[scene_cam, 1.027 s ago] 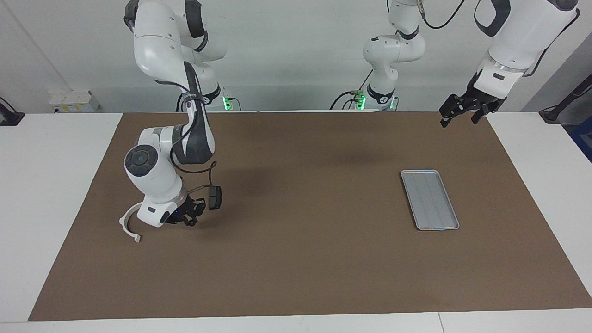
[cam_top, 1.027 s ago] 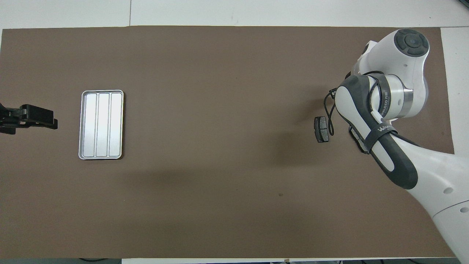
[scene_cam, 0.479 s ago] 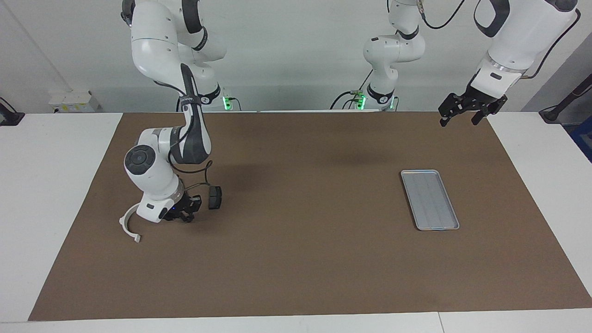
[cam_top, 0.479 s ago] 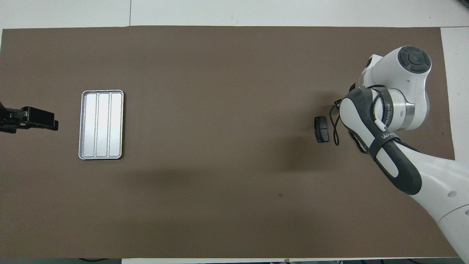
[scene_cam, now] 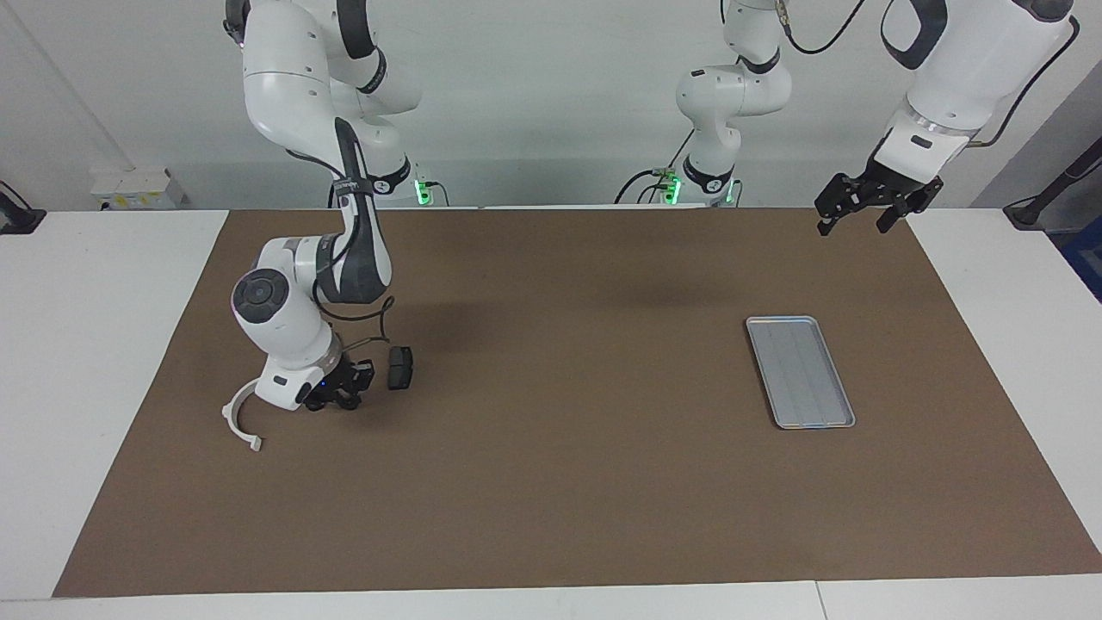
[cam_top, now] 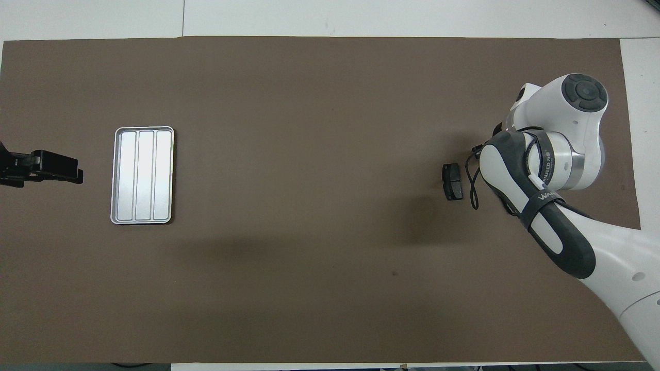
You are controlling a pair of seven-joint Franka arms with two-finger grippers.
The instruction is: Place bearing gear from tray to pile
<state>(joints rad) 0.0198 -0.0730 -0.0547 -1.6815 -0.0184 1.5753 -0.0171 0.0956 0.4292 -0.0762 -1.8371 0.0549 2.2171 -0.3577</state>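
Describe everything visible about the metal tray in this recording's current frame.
The tray is a flat, silver-grey metal rectangle with rounded corners, a low raised rim and lengthwise ribs splitting it into three strips. It lies flat on the brown mat toward the left arm's end of the table. Nothing shows in it, and nothing touches it.

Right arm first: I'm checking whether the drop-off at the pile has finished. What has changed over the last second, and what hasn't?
The right gripper, shut, has sunk lower by the pile, its wrist drawing in toward the white bracket; whether it holds anything is hidden. The left gripper has not moved and stays open, waiting over the mat's edge. The tray, with nothing showing in it, the dark plate and the bracket have not moved.
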